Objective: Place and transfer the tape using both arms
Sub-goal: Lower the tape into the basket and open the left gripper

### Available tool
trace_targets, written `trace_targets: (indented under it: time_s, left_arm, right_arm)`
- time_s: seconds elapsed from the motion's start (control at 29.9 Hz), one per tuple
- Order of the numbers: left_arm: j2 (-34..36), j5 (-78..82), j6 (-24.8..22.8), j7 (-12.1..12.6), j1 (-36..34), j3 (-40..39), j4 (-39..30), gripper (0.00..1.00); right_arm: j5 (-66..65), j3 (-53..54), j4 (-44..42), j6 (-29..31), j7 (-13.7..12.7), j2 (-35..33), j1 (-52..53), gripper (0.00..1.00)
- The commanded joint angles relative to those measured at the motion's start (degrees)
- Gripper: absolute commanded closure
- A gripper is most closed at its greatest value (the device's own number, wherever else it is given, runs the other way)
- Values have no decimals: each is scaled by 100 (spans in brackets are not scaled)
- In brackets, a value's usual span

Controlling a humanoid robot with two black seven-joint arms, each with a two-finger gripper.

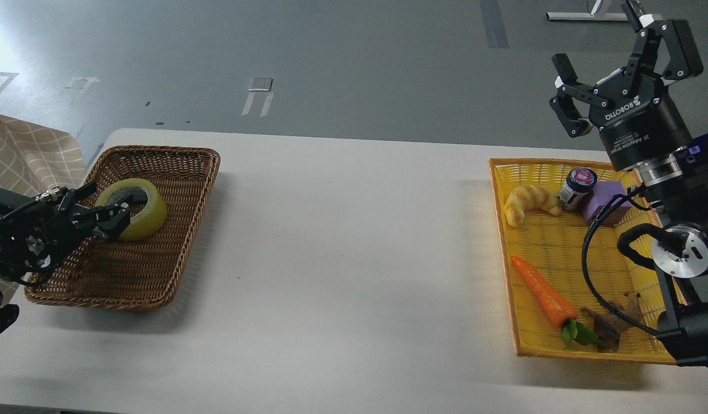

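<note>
The yellow tape roll [140, 214] lies in the brown wicker basket [176, 241] at the left of the table, its grey-white core facing up and slightly toward me. My left gripper [109, 203] is at the roll's left side, low over the basket. It is open, with one finger above the roll's near wall and one finger [117, 221] just off the roll's far left side. My right gripper [601, 45] is open and empty, raised high above the far edge of the yellow tray [500, 230].
The yellow tray at the right holds a croissant [526, 202], a small jar [578, 188], a purple block [604, 201], a carrot [546, 299] and a brown toy [610, 326]. A checked cloth [29, 155] lies left of the basket.
</note>
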Motion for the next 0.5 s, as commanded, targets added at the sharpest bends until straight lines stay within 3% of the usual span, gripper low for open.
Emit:
trace_targets:
  time_s: [0.0, 0.07, 0.27, 0.47]
  left_arm:
    - [-28, -1179, 12, -735, -418, 28, -44, 4]
    - [-28, -1613, -32, -972, -552, 37, -44, 4]
    - [-326, -2747, -137, -972, -798, -24, -404, 3]
    - [-643, -4820, -1129, -972, -1254, -42, -598, 3]
  right_arm:
    - [5, -7, 6, 37, 0, -34, -50, 0]
    - [5, 2, 6, 37, 0, -51, -50, 0]
    - [5, 2, -11, 37, 9, -60, -24, 0]
    - [5, -7, -12, 37, 9, -130, 47, 0]
